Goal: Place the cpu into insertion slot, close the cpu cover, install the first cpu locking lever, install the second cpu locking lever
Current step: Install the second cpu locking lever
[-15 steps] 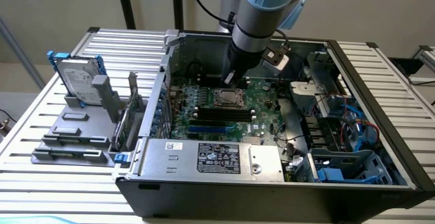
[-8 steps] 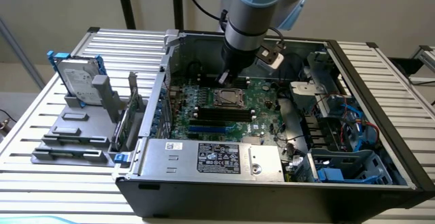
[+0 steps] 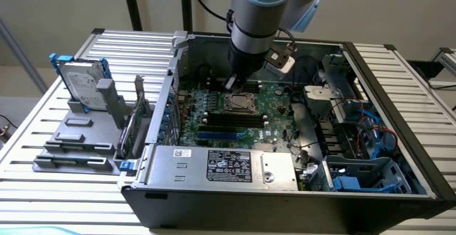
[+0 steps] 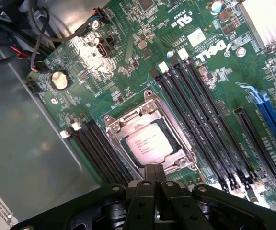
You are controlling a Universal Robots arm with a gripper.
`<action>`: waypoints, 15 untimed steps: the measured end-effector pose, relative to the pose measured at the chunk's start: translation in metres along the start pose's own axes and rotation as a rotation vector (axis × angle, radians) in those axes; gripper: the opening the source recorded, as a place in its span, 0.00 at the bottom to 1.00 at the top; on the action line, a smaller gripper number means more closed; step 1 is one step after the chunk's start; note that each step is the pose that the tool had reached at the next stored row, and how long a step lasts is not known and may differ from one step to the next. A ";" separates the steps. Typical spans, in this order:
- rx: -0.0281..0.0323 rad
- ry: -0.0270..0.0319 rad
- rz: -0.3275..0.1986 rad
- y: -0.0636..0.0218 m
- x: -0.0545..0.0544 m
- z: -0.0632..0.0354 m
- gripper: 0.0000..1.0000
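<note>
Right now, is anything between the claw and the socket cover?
Nothing visible. The shut claw sits right at the edge of the cover, which lies flat on the socket with the cpu showing through its window. The memory slots run alongside, off that path.

Locking levers around the cpu cover (image 4: 150, 139) too small to tell

Item count: one open computer case (image 3: 399, 139); one green motherboard (image 4: 128, 62); one insertion slot (image 4: 150, 140) containing one cpu (image 4: 148, 143), with one cpu cover (image 4: 116, 125) framing it. One grey power supply box (image 3: 221, 166). One hard drive (image 3: 80, 83) stands outside the case. One end effector (image 4: 155, 175).
</note>
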State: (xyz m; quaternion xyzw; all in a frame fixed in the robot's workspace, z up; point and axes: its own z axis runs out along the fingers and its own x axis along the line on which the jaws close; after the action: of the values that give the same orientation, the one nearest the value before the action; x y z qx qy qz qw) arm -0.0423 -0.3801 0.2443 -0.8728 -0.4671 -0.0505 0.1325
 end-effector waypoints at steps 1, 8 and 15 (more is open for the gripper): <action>-0.0003 0.0001 0.000 -0.0002 -0.002 -0.0010 0.11; -0.0008 0.0003 0.000 0.0024 -0.017 -0.0095 0.11; -0.0005 0.0010 0.000 0.0039 -0.038 -0.0161 0.11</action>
State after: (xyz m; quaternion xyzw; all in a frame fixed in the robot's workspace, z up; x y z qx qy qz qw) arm -0.0600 -0.4175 0.2509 -0.8727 -0.4672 -0.0511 0.1325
